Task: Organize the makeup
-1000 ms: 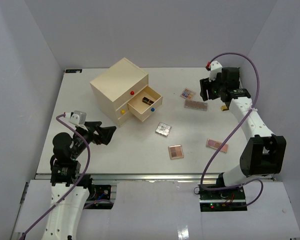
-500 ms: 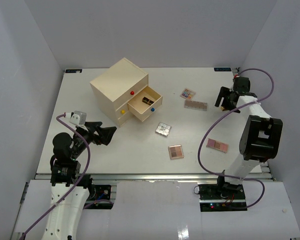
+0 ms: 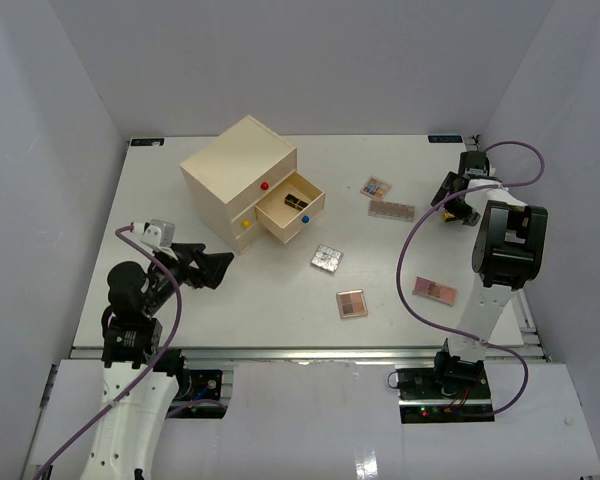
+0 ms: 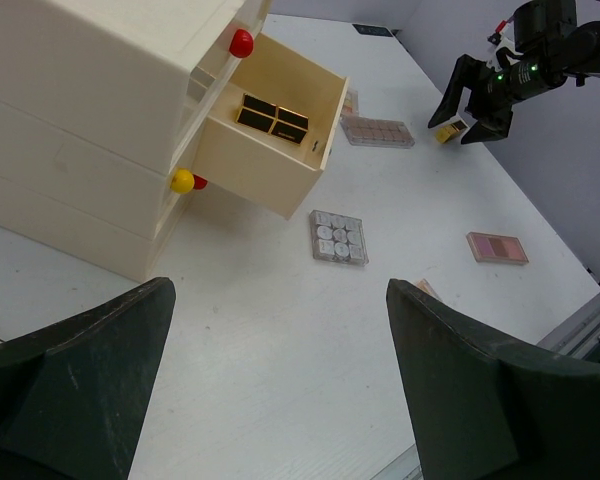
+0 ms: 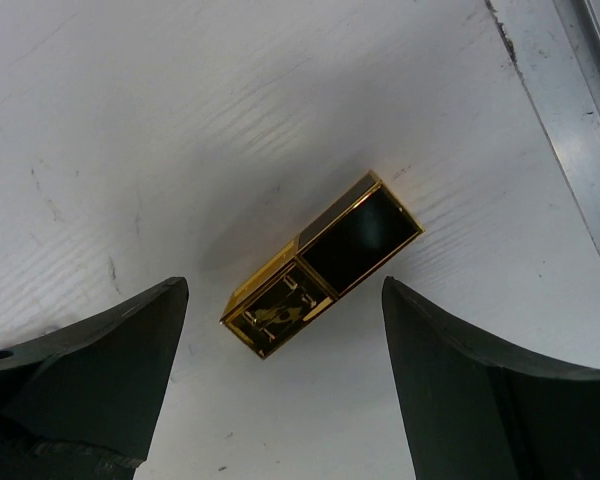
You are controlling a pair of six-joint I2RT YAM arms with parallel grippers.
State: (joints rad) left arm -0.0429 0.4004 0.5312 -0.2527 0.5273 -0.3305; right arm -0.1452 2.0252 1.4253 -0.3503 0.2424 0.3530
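Note:
A black-gold lipstick [image 5: 325, 262] lies flat on the white table near its right edge. My right gripper [image 5: 283, 290] hovers just above it, open, one finger on each side and neither touching. The same gripper [image 3: 448, 203] shows at the far right in the top view. Five flat palettes lie loose: a colourful one [image 3: 376, 186], a long pink one [image 3: 392, 210], a silver one [image 3: 327, 258], a brown one [image 3: 351, 303] and a pink one [image 3: 434, 290]. My left gripper [image 4: 280, 290] is open over bare table at the near left, holding nothing.
The cream drawer chest [image 3: 238, 168] stands at the back left, its middle drawer [image 3: 292, 207] pulled out with black-gold lipsticks [image 4: 273, 113] inside. A metal rail [image 5: 580, 120] runs along the table's right edge beside the lipstick. White walls enclose the table.
My right arm has swung from the back middle out to the right edge and come down over the lipstick, its jaws widening. The left arm has not moved.

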